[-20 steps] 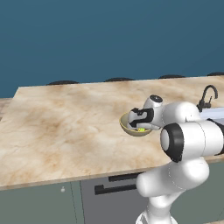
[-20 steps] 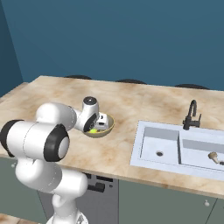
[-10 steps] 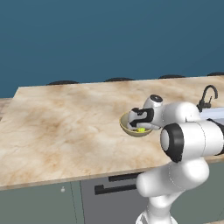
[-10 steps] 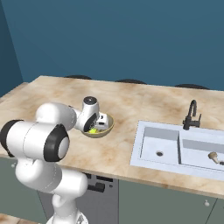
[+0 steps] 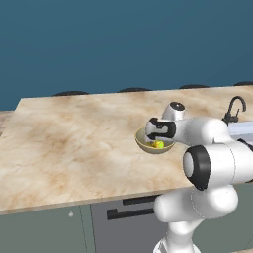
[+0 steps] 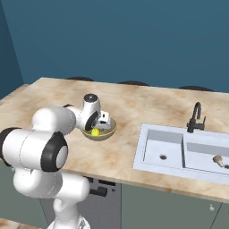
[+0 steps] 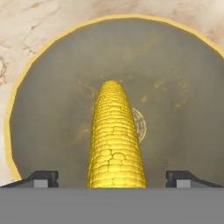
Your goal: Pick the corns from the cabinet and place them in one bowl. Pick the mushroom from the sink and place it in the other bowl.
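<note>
A yellow corn (image 7: 114, 140) lies in the tan bowl (image 7: 57, 61), pointing away from the hand camera. My gripper (image 7: 112, 178) hangs just above it, open, with its fingertips (image 7: 43, 178) wide on either side of the cob and not touching it. From the base views the gripper (image 5: 157, 139) hovers low over the tan bowl (image 5: 145, 144) on the marble counter, with the corn (image 5: 158, 145) a yellow spot inside; the corn (image 6: 95, 132) also lies in the bowl (image 6: 106, 133) beside the gripper (image 6: 99, 125). The mushroom (image 6: 218, 159) rests in the right basin of the sink (image 6: 179, 166).
A black curved tap (image 6: 195, 117) stands behind the sink. The tap (image 5: 233, 108) is right of the arm. Bare marble counter (image 5: 69, 143) stretches left of the bowl. Grey-green drawers (image 5: 44, 230) run below the counter edge.
The jaws went from shut on the corn to wide open. The corn now lies loose in the tan bowl. The arm has barely moved.
</note>
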{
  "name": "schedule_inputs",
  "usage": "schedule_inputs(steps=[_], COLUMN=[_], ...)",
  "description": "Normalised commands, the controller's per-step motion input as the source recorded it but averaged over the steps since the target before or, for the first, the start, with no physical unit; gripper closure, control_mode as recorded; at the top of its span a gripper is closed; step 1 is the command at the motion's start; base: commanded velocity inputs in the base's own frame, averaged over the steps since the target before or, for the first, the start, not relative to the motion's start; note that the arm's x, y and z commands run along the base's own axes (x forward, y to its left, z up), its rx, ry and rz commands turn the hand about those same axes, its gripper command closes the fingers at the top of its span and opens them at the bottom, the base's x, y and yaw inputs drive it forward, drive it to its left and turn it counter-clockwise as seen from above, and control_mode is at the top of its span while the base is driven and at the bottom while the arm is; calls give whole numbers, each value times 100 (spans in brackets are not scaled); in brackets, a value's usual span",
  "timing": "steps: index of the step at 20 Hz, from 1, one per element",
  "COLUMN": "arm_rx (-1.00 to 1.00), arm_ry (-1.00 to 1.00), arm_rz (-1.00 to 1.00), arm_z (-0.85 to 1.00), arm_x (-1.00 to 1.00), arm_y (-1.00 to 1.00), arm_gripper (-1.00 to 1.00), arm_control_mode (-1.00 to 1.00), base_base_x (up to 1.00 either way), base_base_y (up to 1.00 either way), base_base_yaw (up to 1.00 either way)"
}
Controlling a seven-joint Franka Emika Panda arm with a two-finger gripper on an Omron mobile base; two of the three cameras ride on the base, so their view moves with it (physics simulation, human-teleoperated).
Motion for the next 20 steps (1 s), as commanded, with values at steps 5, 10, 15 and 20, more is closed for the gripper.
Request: schedule_inputs(steps=[5, 10, 15, 20], arm_rx=[-1, 0, 0, 0], arm_ry=[0, 0, 0, 0], arm_rz=[-4, -5, -5, -9], arm_z=[43, 40, 29, 25], arm_x=[-9, -30, -44, -50], arm_y=[0, 0, 0, 0], arm_gripper=[-100, -100, -100, -100], arm_control_mode=[-100, -100, -100, -100], base_base_x=[0, 0, 0, 0], base_base_y=[0, 0, 0, 0], base_base_yaw=[0, 0, 0, 0])
